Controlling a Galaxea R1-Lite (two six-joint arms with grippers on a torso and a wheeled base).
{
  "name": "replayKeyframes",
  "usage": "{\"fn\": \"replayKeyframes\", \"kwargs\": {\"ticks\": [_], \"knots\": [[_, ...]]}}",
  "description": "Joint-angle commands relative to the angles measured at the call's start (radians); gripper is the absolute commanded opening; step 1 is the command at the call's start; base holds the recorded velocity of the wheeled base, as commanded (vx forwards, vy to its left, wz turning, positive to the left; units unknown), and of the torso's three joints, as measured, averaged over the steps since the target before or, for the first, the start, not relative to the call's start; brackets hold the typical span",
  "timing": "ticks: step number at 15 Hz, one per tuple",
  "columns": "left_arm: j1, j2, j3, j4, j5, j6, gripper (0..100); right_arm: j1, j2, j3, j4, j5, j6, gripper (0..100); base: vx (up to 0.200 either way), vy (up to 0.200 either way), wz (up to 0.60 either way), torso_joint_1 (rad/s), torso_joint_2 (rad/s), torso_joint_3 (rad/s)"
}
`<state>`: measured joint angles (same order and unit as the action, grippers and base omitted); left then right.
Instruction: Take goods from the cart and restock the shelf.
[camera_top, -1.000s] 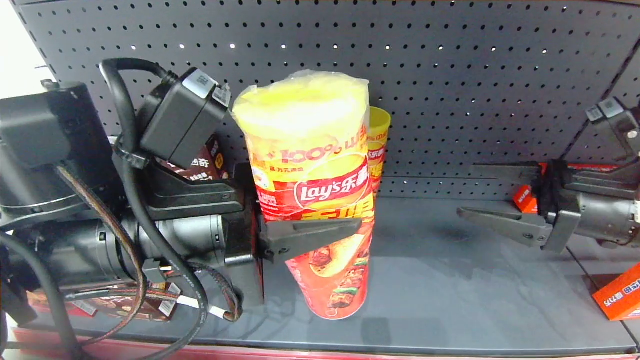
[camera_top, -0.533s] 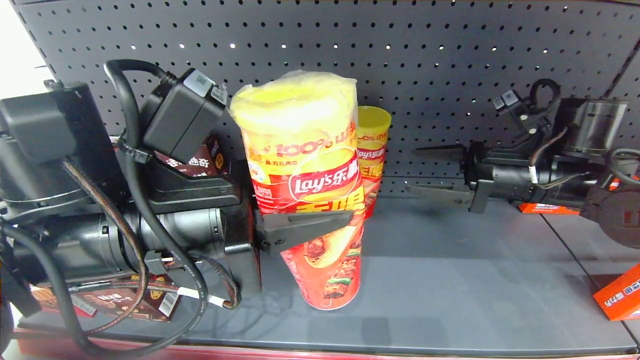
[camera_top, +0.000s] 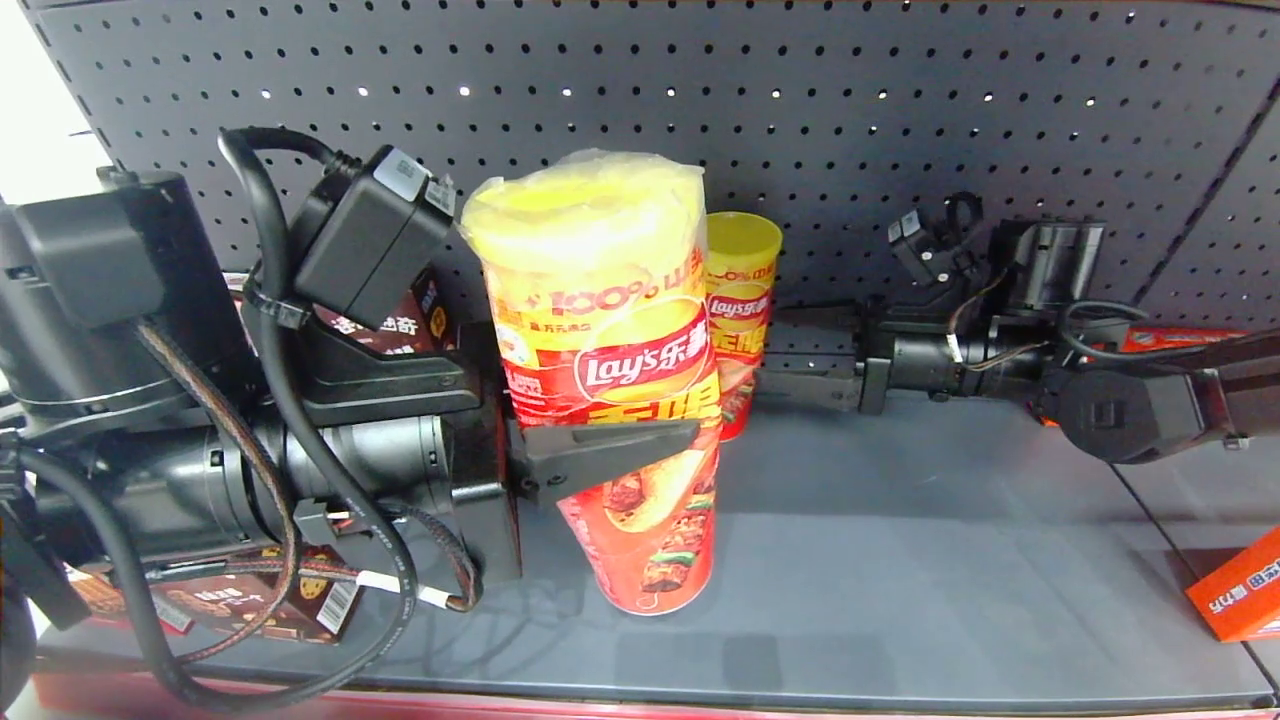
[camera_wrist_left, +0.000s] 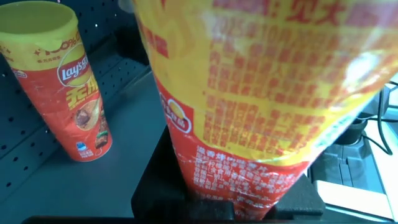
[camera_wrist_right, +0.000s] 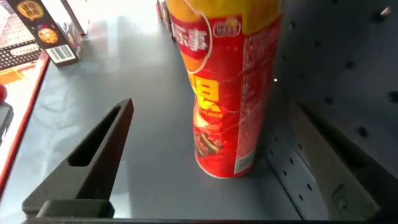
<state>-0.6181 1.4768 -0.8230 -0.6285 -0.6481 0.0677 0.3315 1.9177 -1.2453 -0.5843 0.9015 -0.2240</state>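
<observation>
- My left tool (camera_top: 600, 440) grips the plastic-wrapped chip canister (camera_top: 610, 330) at mid-height.
- My right tool (camera_top: 775, 360) is open; the smaller chip can (camera_top: 738, 290) stands between its fingers.

Shelf (camera_top: 900, 600) — w/ rear chip can (camera_top: 742, 290), orange box (camera_top: 1238, 600)

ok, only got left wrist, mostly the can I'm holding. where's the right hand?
Observer: The right hand is at the rear can, close in front of the pegboard.
Operator: gripping it?
Observer: No. In the right wrist view its fingers are open, one each side of that can, apart from it.
Operator: free space to the right?
Observer: Yes, bare shelf from the held can to an orange box at the right end.
</observation>
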Motion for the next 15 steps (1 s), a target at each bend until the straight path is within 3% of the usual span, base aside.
{"fn": "replayKeyframes", "kwargs": {"ticks": [1,15], "knots": [[0.000,0.002,0.002,0.000,0.001,0.000,0,0.008,0.041,-0.023,0.000,0.000,-0.001,100,0.000,0.000,0.00,0.000,0.00,0.000],[0.015,0.002,0.010,-0.002,0.002,0.000,0,0.066,0.225,-0.180,-0.028,0.000,0.000,100,0.000,0.000,0.00,0.000,0.00,0.000]]}}
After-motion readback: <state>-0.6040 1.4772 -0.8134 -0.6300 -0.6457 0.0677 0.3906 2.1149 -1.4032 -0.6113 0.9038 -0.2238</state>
